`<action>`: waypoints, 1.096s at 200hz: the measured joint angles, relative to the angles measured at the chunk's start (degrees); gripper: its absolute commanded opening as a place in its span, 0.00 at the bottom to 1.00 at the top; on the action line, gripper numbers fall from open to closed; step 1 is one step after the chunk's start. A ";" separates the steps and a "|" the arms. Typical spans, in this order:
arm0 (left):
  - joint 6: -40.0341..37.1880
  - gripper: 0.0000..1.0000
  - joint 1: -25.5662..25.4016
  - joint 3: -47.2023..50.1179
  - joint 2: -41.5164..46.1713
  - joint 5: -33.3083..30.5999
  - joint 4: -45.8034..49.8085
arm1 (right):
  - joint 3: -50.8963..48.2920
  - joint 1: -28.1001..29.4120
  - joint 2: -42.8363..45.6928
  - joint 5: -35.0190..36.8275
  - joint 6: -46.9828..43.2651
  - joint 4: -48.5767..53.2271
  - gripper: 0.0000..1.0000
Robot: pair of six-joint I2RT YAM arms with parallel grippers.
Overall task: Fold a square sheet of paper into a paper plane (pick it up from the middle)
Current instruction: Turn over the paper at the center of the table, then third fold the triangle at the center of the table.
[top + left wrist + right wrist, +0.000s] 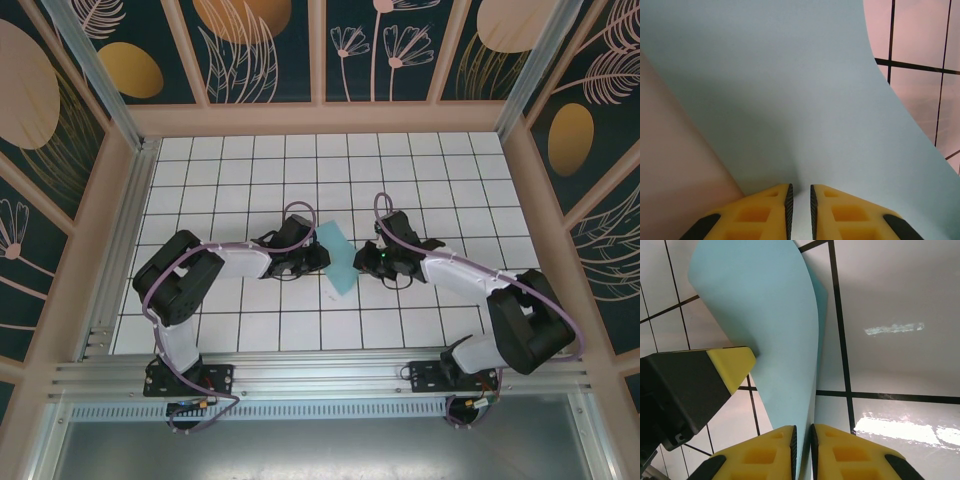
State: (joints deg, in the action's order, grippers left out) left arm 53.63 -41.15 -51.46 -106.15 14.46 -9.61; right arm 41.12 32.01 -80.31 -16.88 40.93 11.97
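The square sheet of paper (338, 260), light teal, stands bent and doubled over between the two grippers at the middle of the table. In the left wrist view the sheet (790, 90) curves down into the narrow gap of my left gripper (800, 186), whose pads do not press on it. My right gripper (803, 426) is also a slit open, and the sheet's (770, 315) lower edge runs between its pads. The left gripper's yellow fingertip (732, 365) rests against the paper's side. From above, the left gripper (318, 258) and right gripper (362, 262) face each other. The paper plane is not yet finished.
The white grid tabletop (250, 180) stretches behind and beside the arms. Wooden frame walls (320, 118) close the back and sides, and an aluminium rail (320, 375) runs along the near edge by the arm bases.
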 measured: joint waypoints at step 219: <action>-0.68 0.20 0.00 0.00 0.00 0.04 0.02 | 0.72 -2.86 -0.74 -0.90 -0.15 3.26 0.00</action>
State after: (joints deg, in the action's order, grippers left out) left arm 52.95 -41.15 -51.46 -106.15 14.50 -9.58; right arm 41.85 29.15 -81.06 -17.78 40.77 15.22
